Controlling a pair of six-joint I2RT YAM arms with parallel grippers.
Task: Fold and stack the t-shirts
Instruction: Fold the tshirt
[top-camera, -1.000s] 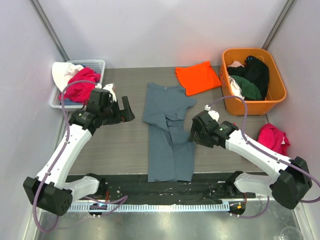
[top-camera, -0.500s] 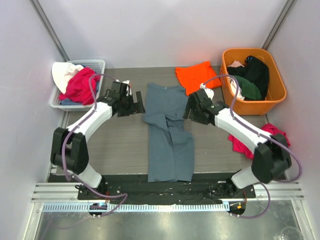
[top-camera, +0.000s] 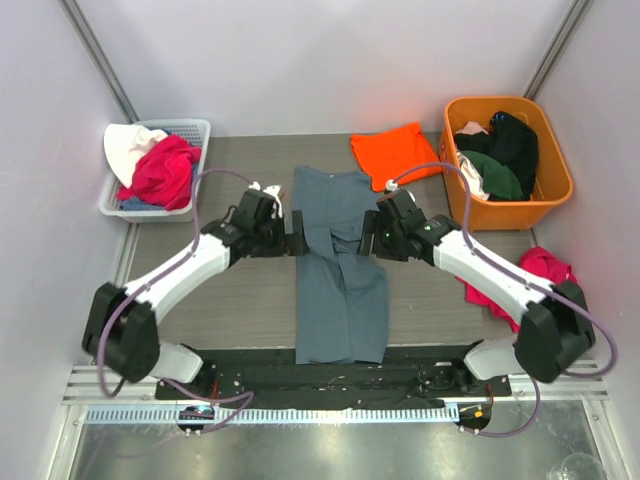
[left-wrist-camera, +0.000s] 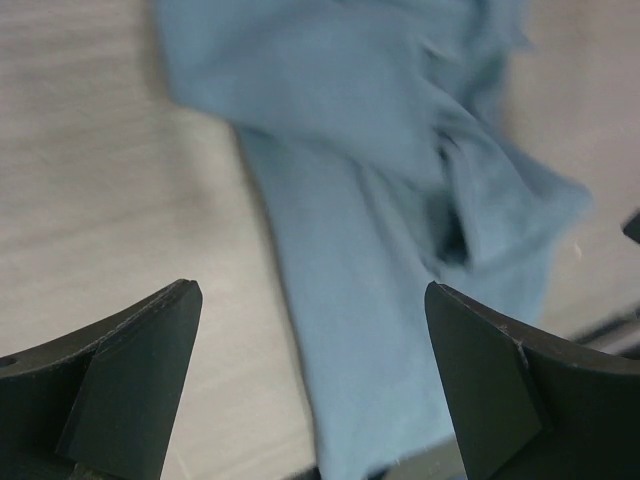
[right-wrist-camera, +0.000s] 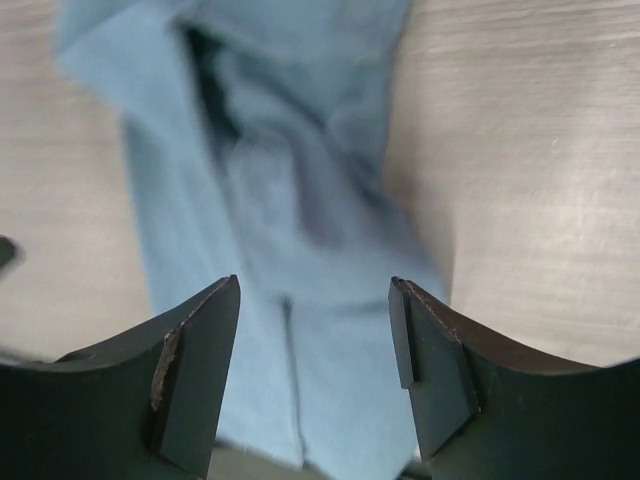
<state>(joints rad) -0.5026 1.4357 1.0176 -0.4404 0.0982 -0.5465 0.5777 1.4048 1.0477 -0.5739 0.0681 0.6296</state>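
Plain, unpatterned colours on a grey-brown wood-grain desk (top-camera: 240, 290).
The long t-shirt (top-camera: 335, 280) is slate blue-grey and the folded t-shirt (top-camera: 395, 153) bright orange. The tub (top-camera: 500, 212) is orange, with a black garment (top-camera: 515, 140) and a dark green garment (top-camera: 495, 177). The basket (top-camera: 195, 127) is white, with magenta cloth (top-camera: 160, 172) and white cloth (top-camera: 125, 145).

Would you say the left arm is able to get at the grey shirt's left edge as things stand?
Probably yes: the left tool hangs open beside the grey shirt, with nothing lying between them.
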